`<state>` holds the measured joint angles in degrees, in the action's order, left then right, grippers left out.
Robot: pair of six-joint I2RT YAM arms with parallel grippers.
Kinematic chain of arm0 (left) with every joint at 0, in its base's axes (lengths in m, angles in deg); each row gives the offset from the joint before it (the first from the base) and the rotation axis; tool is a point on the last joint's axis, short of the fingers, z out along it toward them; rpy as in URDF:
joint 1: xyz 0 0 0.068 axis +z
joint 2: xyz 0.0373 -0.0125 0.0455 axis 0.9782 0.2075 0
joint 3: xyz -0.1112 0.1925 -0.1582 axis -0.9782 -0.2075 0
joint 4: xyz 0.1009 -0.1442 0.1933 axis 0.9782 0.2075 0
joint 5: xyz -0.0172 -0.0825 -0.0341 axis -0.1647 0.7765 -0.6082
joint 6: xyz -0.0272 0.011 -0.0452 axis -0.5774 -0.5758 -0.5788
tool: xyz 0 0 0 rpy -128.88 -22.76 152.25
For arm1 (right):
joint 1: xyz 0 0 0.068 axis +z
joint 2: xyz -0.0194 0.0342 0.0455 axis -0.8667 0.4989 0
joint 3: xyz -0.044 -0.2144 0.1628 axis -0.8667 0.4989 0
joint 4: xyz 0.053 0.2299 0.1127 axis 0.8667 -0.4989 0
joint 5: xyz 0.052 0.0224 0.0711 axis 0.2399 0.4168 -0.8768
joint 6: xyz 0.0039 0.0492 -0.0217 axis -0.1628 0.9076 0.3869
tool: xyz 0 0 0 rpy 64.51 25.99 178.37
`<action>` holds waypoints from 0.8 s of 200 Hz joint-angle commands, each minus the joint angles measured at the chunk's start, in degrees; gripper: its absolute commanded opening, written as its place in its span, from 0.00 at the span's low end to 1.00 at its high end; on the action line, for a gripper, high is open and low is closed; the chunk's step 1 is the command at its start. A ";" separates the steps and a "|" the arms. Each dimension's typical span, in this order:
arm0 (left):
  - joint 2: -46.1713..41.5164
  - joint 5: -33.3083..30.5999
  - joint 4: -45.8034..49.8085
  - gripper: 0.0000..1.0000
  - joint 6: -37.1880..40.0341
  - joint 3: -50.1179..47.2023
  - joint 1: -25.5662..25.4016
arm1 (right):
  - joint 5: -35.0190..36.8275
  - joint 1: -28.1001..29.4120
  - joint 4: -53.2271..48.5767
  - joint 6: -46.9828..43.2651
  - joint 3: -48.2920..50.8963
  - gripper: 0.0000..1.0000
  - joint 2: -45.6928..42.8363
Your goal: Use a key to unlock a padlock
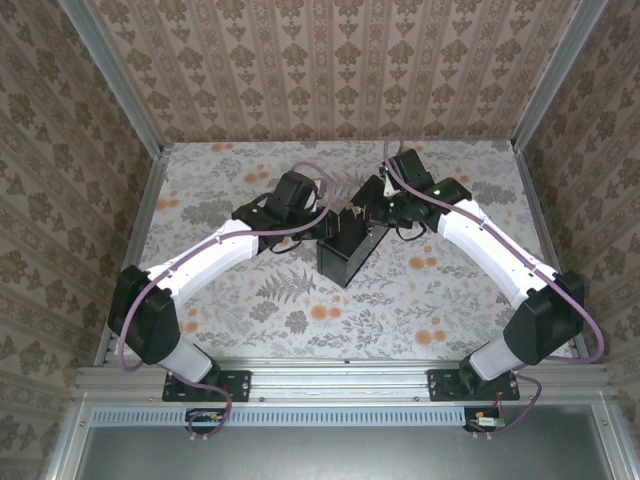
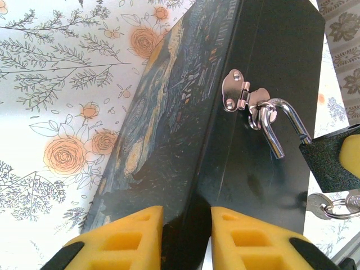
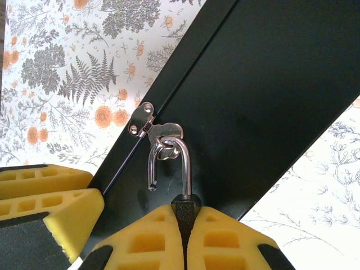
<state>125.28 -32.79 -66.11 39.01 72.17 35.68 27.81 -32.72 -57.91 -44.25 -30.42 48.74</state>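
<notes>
Floral-printed table (image 1: pixel 300 300) bearing a dark box (image 1: pixel 350 250) with a swirling-sky lid, its edge clamped between the fingers of the left gripper (image 2: pixel 185 236). Right gripper (image 3: pixel 185 242) pinched tight on the padlock (image 3: pixel 185 205) body, shackle hooked through the box's hasp (image 3: pixel 142 119), one leg free. Key (image 2: pixel 318 203) on a ring, just beneath that gripper.

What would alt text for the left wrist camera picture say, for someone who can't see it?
A padlock hangs by its open shackle from the hasp of a dark box with a swirling-sky lid, its body pinched by the right gripper's fingers. The left gripper clamps the box's near edge; a key on a ring shows lower right.
</notes>
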 commanded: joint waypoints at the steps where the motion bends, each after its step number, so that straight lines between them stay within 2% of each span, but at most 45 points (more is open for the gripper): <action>1: 2.43 -3.33 0.93 0.26 -1.93 0.98 -0.33 | -9.80 1.59 0.59 5.60 -0.25 0.00 -1.83; 15: 2.60 -3.10 0.51 0.26 -2.38 1.02 -0.31 | -9.98 2.78 3.04 8.86 1.32 0.00 -2.06; 39: 3.02 -2.67 -0.39 0.26 -3.73 1.07 -0.85 | -4.16 4.98 6.92 16.08 5.59 0.00 -4.27; 63: 3.42 -3.24 -0.97 0.26 -4.90 1.25 -1.32 | 8.36 8.65 7.18 23.05 9.40 0.00 -6.73; 85: 3.74 -3.56 -1.68 0.26 -5.61 1.07 -1.35 | 13.21 9.71 9.62 28.00 12.98 0.00 -8.78; 102: 3.90 -3.65 -2.15 0.26 -5.67 1.05 -1.42 | 11.69 10.15 15.42 29.60 13.82 0.00 -8.13; 113: 4.30 -2.68 -2.23 0.26 -5.17 1.45 -1.42 | 7.52 10.26 17.95 26.02 11.29 0.00 -4.80; 127: 4.85 -1.41 -1.95 0.28 -4.43 2.36 -1.37 | 4.03 9.90 14.66 20.25 4.78 0.00 -0.85; 140: 4.87 -1.02 -1.43 0.29 -3.70 2.78 -1.12 | -2.00 7.68 12.16 15.60 0.02 0.00 1.54; 154: 4.46 -0.51 -1.23 0.30 -3.37 2.59 -0.43 | -5.59 6.34 9.84 12.96 -1.61 0.17 1.77; 160: 4.23 -0.35 -1.35 0.30 -3.42 2.27 -0.19 | -5.92 6.22 8.19 12.18 -1.82 0.21 1.80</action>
<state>127.10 -36.79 -66.18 37.11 74.15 36.57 38.26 -27.52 -49.17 -27.03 -28.04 49.24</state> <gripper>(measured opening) 0.299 0.142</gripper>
